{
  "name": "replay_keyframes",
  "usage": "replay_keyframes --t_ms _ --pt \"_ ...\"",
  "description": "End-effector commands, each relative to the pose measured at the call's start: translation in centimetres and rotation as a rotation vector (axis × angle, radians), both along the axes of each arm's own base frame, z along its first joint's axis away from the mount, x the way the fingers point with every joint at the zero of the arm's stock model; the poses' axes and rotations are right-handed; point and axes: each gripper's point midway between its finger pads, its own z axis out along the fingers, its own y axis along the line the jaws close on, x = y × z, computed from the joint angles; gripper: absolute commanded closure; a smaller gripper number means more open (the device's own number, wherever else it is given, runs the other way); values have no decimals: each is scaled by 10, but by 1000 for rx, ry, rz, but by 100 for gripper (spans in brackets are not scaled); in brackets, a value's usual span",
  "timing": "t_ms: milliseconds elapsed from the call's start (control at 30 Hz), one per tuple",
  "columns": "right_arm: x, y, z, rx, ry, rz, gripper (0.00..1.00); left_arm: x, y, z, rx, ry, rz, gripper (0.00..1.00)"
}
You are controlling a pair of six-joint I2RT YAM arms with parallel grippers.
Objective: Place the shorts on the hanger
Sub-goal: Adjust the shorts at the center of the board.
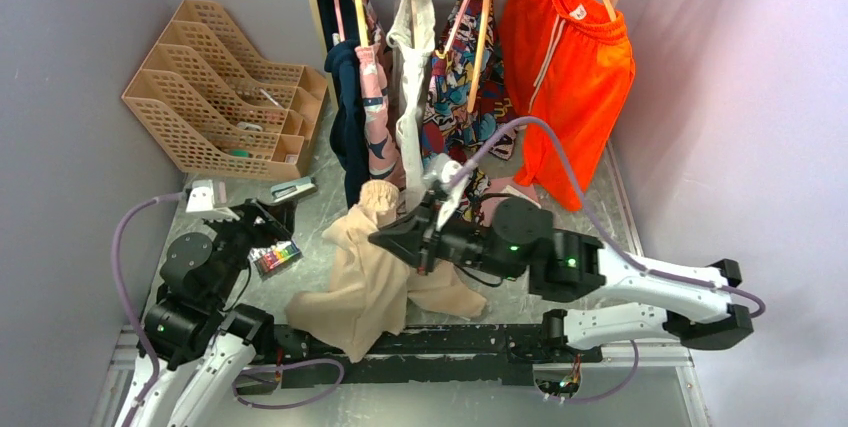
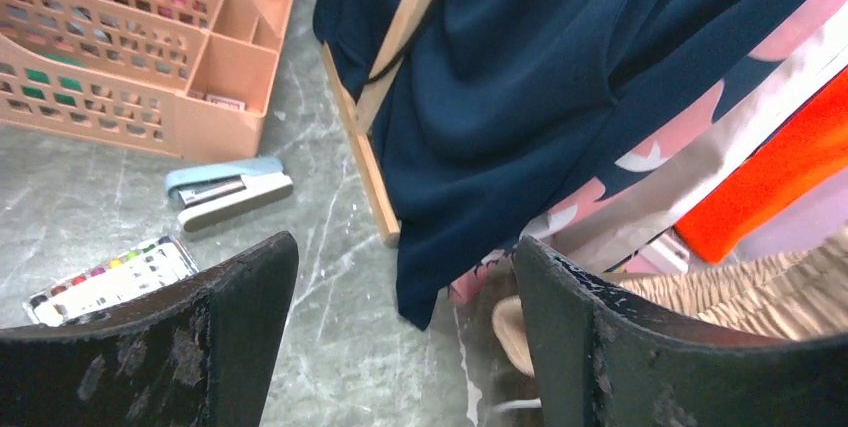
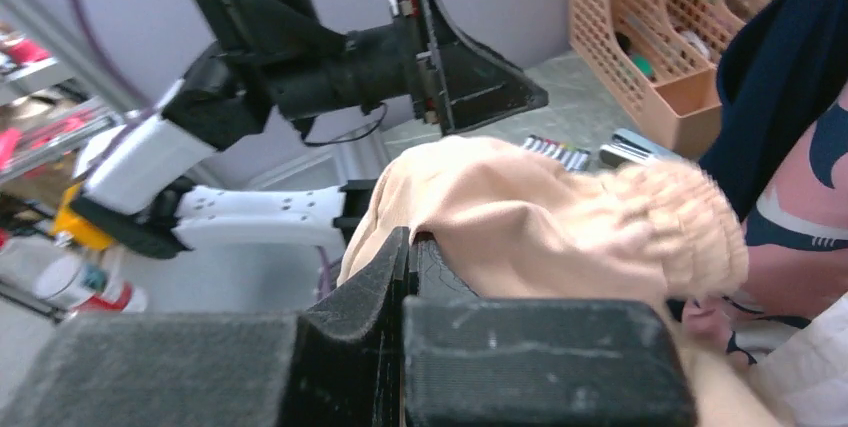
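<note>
The beige shorts (image 1: 360, 272) hang in a bunch at the table's middle, their gathered waistband (image 1: 378, 195) uppermost. My right gripper (image 1: 388, 239) is shut on the fabric just below the waistband and holds it up. In the right wrist view the jaws (image 3: 445, 247) are pressed together with the shorts (image 3: 540, 222) pinched in them. My left gripper (image 1: 265, 219) is open and empty, left of the shorts; in its wrist view (image 2: 405, 247) the waistband (image 2: 760, 292) shows at the right edge. A slim orange-tan hanger (image 1: 481, 42) hangs on the rail among clothes, its lower bar hidden.
Bright orange shorts (image 1: 565, 67), a navy garment (image 1: 345, 97), a cream-white garment (image 1: 412, 67) and a patterned one hang on the back rack. A peach file organiser (image 1: 220, 97) stands back left. A stapler (image 1: 293, 189) and a colour set (image 1: 275, 257) lie near my left gripper.
</note>
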Motion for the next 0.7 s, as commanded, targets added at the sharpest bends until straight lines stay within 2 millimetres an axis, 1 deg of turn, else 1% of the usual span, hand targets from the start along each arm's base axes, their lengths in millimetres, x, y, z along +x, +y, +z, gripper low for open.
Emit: replay_keyframes --t_ms 0,33,67,100,133,167,200,233,267,333,400,467,533,633,667 --pt "-30 -19 -51 -139 72 141 100 -4 15 9 -28 -44 76 16" --pt "-34 -30 -71 -181 130 136 100 -4 15 8 -26 -43 74 16" --pt "-41 -41 -96 -227 203 137 95 -4 14 8 -24 -37 69 16" --pt "-50 -53 -115 -257 273 149 84 -3 13 6 -19 -29 65 16" --pt "-59 -63 -129 -279 335 166 64 -2 12 5 -17 -23 61 16" --pt "-65 -74 -138 -298 394 162 50 -1 11 5 -14 -17 59 16" --pt "-66 -82 -140 -299 435 143 40 0 10 4 -12 -12 56 16" --pt "-63 -89 -139 -290 457 103 31 1 9 3 -8 -7 53 16" --pt "-59 -94 -135 -281 463 70 28 1 9 2 -6 -4 51 16" --pt "-45 -100 -128 -267 438 -3 26 3 8 1 -3 0 48 16" --pt "-33 -95 -125 -278 394 -57 25 4 8 0 2 3 47 16" --pt "-25 -80 -134 -341 348 -73 25 6 7 -1 5 9 46 16" --pt "-18 -56 -149 -435 299 -71 25 7 6 -4 10 20 44 16" --pt "1 -24 -180 -552 243 -141 24 8 5 -6 16 29 38 16" --pt "8 -16 -185 -565 225 -168 23 9 4 -6 17 32 36 16"
